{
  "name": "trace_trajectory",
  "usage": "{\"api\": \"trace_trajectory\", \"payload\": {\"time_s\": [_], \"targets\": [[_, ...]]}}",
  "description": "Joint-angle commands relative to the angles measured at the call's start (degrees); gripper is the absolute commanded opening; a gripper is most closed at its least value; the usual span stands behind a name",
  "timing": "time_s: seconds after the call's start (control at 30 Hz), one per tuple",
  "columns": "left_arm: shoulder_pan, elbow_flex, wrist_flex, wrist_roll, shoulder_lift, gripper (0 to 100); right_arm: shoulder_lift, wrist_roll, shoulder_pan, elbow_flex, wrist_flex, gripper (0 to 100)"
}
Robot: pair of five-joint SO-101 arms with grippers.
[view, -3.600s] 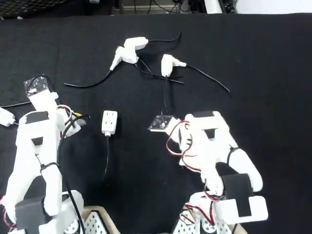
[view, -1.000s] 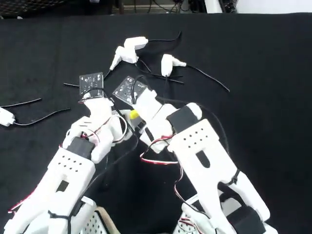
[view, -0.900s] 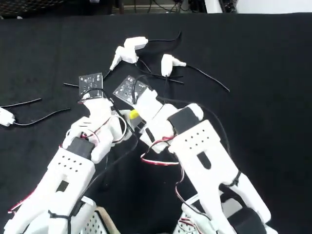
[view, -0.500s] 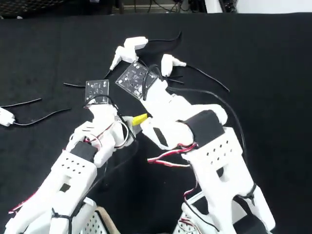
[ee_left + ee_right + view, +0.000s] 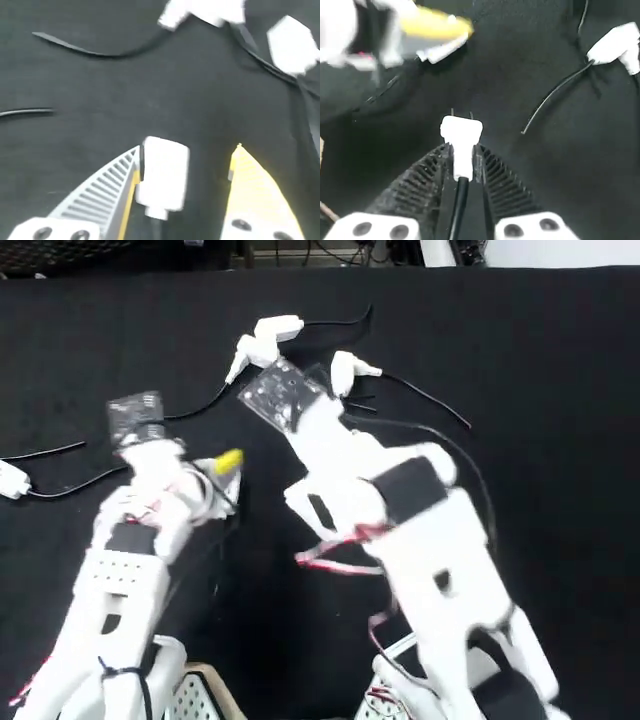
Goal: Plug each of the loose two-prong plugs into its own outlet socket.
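Note:
A white outlet socket (image 5: 162, 175) lies on the black cloth between the fingers of my open left gripper (image 5: 189, 150), below the grey ribbed finger and apart from the yellow finger (image 5: 250, 190). In the high view the left gripper (image 5: 222, 472) sits left of centre, and the arm covers the socket. My right gripper (image 5: 462, 147) is shut on a white two-prong plug (image 5: 461, 129), prongs pointing away from the wrist, black cord running back between the fingers. The left gripper's yellow finger (image 5: 435, 27) is beyond the plug. The right arm (image 5: 400, 500) crosses the table's middle.
Two white pieces (image 5: 265, 340) lie together at the back, with another white plug (image 5: 345, 370) to their right, both with black cords. A white connector (image 5: 10, 480) with a cord lies at the left edge. The two arms are close together.
The left arm has swung left, away from the right arm, its yellow finger moving with it. The right arm has shifted slightly toward the back, still holding the plug.

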Motion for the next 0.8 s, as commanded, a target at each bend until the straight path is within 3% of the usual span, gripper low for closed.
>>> {"api": "trace_trajectory", "payload": {"time_s": [0.0, 0.43, 0.77], "targets": [[-9.71, -1.36, 0.44, -0.62, -0.97, 29, 11.56, -3.69, -0.18, -8.40, 2.20, 1.2], [-30.37, 1.27, 7.38, 3.08, -0.70, 29, 50.51, -19.96, -2.90, -51.30, 10.55, 1.4], [-33.01, 1.98, 7.12, 3.08, -0.44, 29, 62.90, -24.44, -9.67, -59.38, 10.81, 1.4]]}}
